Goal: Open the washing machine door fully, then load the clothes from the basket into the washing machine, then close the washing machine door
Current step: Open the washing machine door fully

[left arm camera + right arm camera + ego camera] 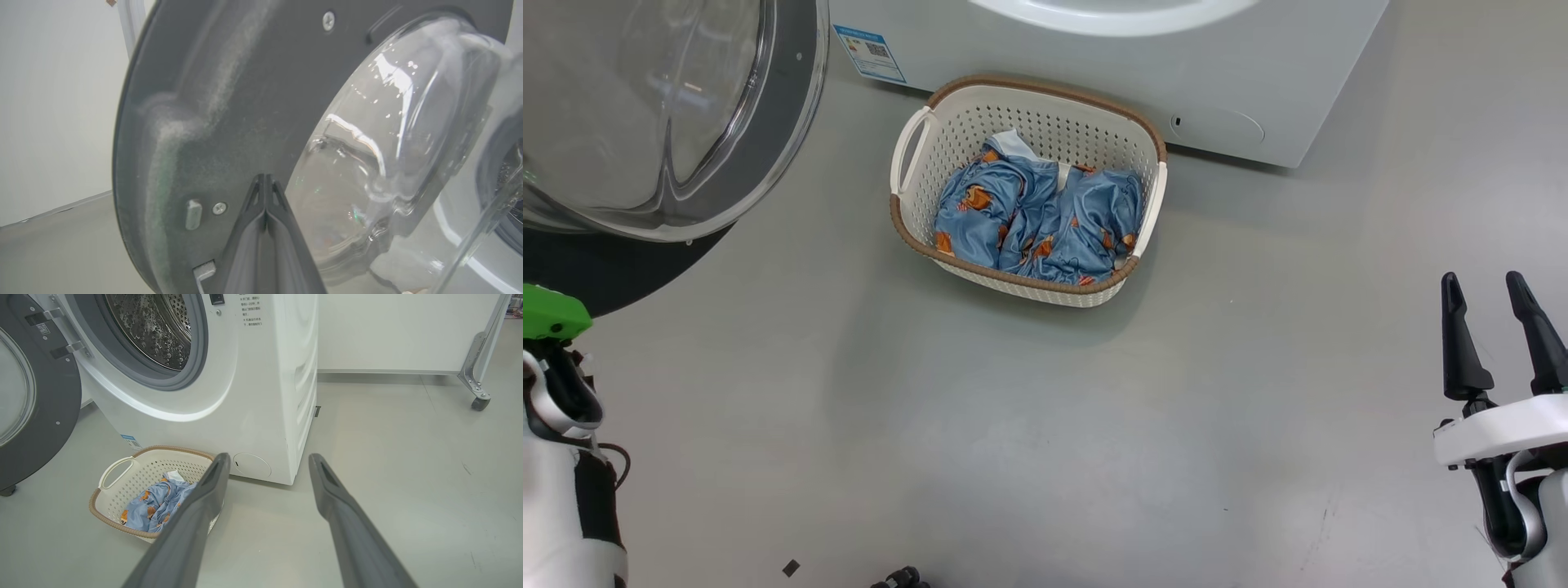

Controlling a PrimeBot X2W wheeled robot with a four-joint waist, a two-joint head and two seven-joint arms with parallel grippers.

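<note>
The washing machine door (768,147) stands swung open at the upper left, its glass bowl bulging toward me. My left gripper (265,176) is shut, its tips close against the door's grey inner face (204,122) beside the glass. The washing machine (1094,73) fills the top; its steel drum (155,326) is exposed. In front of it sits the basket (1045,86) holding the light-blue clothes (1045,220). My right gripper (1482,278) hangs open at the lower right, well away from the basket (147,465) and the clothes (155,502).
A blue label (870,53) marks the washer's lower front. A metal frame leg with a caster (478,402) stands at the far right by a white panel. Small dark bits (898,578) lie on the grey floor near me. My left arm's green part (551,314) sits below the door.
</note>
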